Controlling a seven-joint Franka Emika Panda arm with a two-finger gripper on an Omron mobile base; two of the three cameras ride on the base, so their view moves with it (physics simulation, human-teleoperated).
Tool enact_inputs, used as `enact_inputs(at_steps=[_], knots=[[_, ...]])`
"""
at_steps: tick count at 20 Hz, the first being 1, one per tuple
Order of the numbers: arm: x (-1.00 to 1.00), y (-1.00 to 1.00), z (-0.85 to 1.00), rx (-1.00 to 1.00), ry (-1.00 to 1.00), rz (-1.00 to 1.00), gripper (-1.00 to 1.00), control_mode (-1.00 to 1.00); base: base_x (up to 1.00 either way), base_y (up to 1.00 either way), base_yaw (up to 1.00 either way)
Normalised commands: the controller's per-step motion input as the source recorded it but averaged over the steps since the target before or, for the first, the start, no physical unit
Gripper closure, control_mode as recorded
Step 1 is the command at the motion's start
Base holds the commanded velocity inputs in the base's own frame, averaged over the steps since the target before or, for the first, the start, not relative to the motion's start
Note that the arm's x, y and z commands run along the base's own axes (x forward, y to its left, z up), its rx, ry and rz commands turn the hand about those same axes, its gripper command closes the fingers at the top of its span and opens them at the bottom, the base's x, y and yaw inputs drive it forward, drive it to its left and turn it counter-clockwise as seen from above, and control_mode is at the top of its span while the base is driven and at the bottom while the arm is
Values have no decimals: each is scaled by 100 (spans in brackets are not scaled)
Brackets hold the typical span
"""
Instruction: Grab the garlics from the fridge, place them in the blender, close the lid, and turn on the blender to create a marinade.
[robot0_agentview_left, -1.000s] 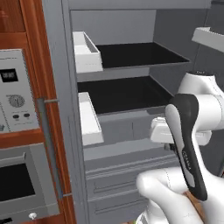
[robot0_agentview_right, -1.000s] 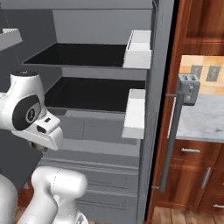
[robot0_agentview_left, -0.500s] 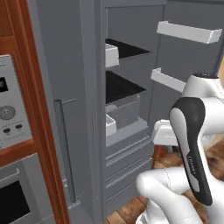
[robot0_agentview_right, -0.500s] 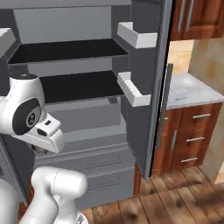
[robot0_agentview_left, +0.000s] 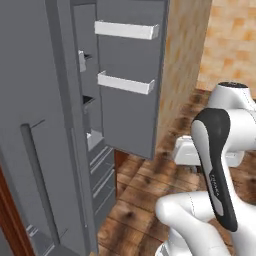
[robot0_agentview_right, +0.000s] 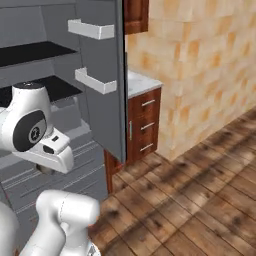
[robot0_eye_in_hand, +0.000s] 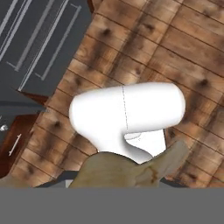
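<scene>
Grey fridge (robot0_agentview_left: 60, 125) at frame left, door open, white door bins (robot0_agentview_left: 125, 30), dark inner shelves (robot0_agentview_right: 30, 52), grey drawers.

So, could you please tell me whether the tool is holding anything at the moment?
Yes, it is holding a garlic: the hand view shows a pale garlic bulb right at the gripper.

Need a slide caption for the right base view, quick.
Open fridge with white door bins, wood drawers beside it, arm folded low.

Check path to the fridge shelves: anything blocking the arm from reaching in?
The fridge stands open; its door with white bins swings out at the right of the shelves, not across them. Nothing visible blocks them. No garlics can be made out on them.
</scene>
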Motion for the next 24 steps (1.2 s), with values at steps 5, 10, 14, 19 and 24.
enact_inputs(at_steps=[5, 10, 14, 19, 24], knots=[[0, 0, 0, 0, 0, 0, 100, 100, -63, -80, -54], [0, 0, 0, 0, 0, 0, 100, 100, -30, -100, -39], [0, 0, 0, 0, 0, 0, 100, 100, -9, -100, -32], [0, 0, 0, 0, 0, 0, 100, 100, 6, -100, -29], [0, 0, 0, 0, 0, 0, 100, 100, 52, -100, -25]])
